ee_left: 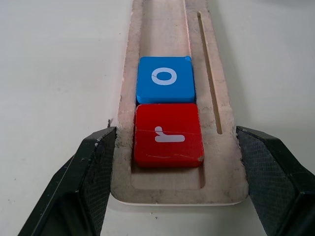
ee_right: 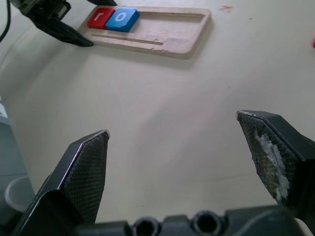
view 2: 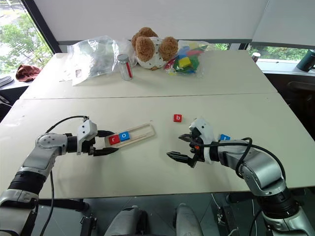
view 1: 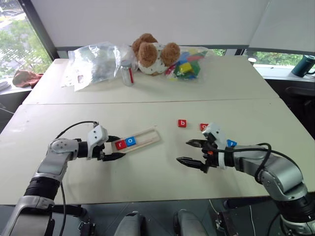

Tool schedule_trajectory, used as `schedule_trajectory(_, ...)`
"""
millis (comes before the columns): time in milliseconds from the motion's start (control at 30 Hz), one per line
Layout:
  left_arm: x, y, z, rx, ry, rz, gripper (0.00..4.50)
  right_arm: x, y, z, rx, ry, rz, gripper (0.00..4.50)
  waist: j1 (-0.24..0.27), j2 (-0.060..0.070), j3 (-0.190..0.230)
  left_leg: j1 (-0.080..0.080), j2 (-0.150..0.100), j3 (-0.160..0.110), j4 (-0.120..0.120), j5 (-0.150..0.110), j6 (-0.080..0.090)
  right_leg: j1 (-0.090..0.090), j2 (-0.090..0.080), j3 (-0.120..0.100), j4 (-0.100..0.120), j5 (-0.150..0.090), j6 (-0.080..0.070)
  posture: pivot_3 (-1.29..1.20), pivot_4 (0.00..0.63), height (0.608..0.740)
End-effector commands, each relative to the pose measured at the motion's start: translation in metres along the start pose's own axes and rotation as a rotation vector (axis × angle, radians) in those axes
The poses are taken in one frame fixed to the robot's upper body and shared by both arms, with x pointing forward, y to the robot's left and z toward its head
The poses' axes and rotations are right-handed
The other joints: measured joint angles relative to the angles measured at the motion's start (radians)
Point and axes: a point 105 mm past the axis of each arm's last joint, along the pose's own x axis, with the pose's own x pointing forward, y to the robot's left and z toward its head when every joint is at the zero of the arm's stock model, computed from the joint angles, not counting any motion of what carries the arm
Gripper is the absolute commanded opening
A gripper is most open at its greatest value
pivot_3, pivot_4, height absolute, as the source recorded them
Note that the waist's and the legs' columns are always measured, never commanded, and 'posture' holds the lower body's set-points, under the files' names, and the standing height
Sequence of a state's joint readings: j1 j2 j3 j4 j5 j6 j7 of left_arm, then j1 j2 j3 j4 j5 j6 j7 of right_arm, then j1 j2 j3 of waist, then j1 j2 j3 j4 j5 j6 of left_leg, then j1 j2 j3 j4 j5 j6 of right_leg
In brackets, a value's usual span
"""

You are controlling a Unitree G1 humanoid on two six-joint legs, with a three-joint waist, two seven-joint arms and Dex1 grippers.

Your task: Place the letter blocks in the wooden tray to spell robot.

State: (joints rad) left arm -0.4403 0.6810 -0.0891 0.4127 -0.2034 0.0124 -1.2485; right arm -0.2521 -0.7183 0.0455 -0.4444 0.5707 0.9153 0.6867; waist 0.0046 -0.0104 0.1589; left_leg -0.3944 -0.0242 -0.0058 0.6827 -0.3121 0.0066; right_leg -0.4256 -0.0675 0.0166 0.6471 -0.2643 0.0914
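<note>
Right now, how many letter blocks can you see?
5: r and o in the wooden tray; b on the table; one red, one blue by the right claw.

The wooden tray (view 1: 140, 140) lay on the table (view 1: 147, 177) before my left gripper (view 1: 114, 148). Inside it, at the end by that gripper, the r block (ee_left: 168, 135) touched the o block (ee_left: 165, 78). The b block (view 1: 182, 123) lay to the tray's right.

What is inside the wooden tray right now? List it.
The wooden tray holds a red r block and a blue o block; remaining slots look bare, the far end cropped.
</note>
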Motion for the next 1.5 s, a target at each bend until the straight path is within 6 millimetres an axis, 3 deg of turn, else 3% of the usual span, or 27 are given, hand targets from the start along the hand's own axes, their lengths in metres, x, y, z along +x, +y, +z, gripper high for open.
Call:
schedule_trajectory(33,0.015,-0.005,0.027,0.125,-0.005,-0.15,3.12,-0.019,-0.027,0.011,0.001,-0.058,-0.168,4.5,0.01,0.0,0.0,0.0,0.0,0.0,0.0,0.0,0.0,0.0,0.0,0.0,0.0,0.0,0.0,0.0,0.15,0.74)
schedule_trajectory(133,0.031,-0.005,0.045,0.199,-0.01,-0.253,3.12,-0.032,-0.047,0.01,0.01,-0.065,-0.289,4.5,0.011,0.0,0.0,-0.002,-0.001,0.0,0.001,0.0,0.0,0.0,0.0,0.0,0.0,0.0,0.0,0.0,0.15,0.74)
schedule_trajectory(267,0.051,-0.004,0.051,0.199,-0.014,-0.317,3.12,-0.04,-0.062,0.01,-0.005,-0.069,-0.399,4.5,0.003,0.0,0.0,-0.002,-0.001,0.0,0.001,0.0,0.0,-0.001,0.002,0.0,0.0,0.0,0.0,0.0,0.15,0.74)
schedule_trajectory(400,0.066,-0.006,0.045,0.195,-0.009,-0.343,3.12,-0.043,-0.062,0.016,0.021,-0.106,-0.441,4.5,-0.014,0.0,0.0,-0.002,0.001,0.001,0.0,0.0,0.001,-0.002,0.006,-0.001,0.001,0.0,0.0,0.0,0.15,0.74)
schedule_trajectory(567,0.07,-0.009,0.037,0.18,-0.002,-0.348,3.12,-0.036,-0.059,0.014,0.044,-0.104,-0.453,4.5,-0.016,0.0,0.0,-0.001,0.001,0.001,0.001,0.0,0.001,-0.002,0.006,-0.001,0.002,0.0,0.001,0.0,0.15,0.74)
schedule_trajectory(633,0.07,-0.013,0.035,0.167,-0.007,-0.359,4.18,-0.028,-0.057,0.017,0.05,-0.11,-0.453,4.5,-0.016,0.0,0.0,-0.001,0.001,0.001,0.001,0.0,0.001,-0.001,0.006,-0.001,0.002,0.0,0.001,0.0,0.15,0.74)
schedule_trajectory(667,0.07,-0.013,0.035,0.162,-0.013,-0.357,4.48,-0.023,-0.057,0.02,0.054,-0.117,-0.453,4.5,-0.016,0.0,0.0,-0.001,0.0,0.001,0.001,0.0,0.001,-0.001,0.006,-0.001,0.002,0.0,0.001,0.0,0.15,0.74)
schedule_trajectory(700,0.069,-0.014,0.036,0.159,-0.019,-0.354,4.48,-0.018,-0.056,0.023,0.059,-0.126,-0.453,4.5,-0.016,0.0,0.0,-0.001,0.0,0.001,0.001,0.0,0.001,-0.001,0.006,-0.001,0.002,0.0,0.001,0.0,0.15,0.74)
schedule_trajectory(800,0.063,-0.012,0.044,0.151,-0.06,-0.326,4.48,0.0,-0.056,0.039,0.072,-0.17,-0.483,4.5,-0.018,0.0,0.0,0.0,0.001,0.001,0.001,0.0,0.001,-0.001,0.005,0.0,0.003,0.0,0.001,0.0,0.15,0.74)
schedule_trajectory(900,0.042,-0.003,0.053,0.167,-0.063,-0.28,4.48,0.019,-0.061,0.05,0.177,-0.206,-0.562,4.5,-0.02,0.0,0.0,0.0,0.002,0.001,0.001,0.001,0.0,-0.002,0.006,0.0,0.003,0.0,0.001,0.0,0.15,0.74)
schedule_trajectory(1133,-0.007,0.008,0.072,0.199,-0.035,-0.147,4.48,0.063,-0.054,0.045,0.319,-0.136,-0.583,4.5,-0.019,0.0,0.0,-0.002,0.001,0.0,-0.001,0.001,-0.001,-0.004,0.005,0.0,0.005,0.0,0.0,0.0,0.15,0.74)
schedule_trajectory(1333,-0.018,-0.003,0.076,0.154,-0.064,-0.048,4.48,0.083,-0.055,0.036,0.325,-0.062,-0.596,4.5,-0.022,0.0,0.0,-0.002,0.0,0.0,0.0,0.001,-0.001,-0.004,0.003,0.001,0.005,0.0,0.0,0.0,0.15,0.74)
schedule_trajectory(1500,-0.017,-0.009,0.076,0.119,-0.082,0.013,4.48,0.096,-0.062,0.029,0.313,-0.019,-0.627,4.5,-0.026,0.0,0.0,-0.001,0.001,0.0,0.0,0.001,-0.001,-0.004,0.004,0.0,0.005,0.0,0.0,0.0,0.15,0.74)
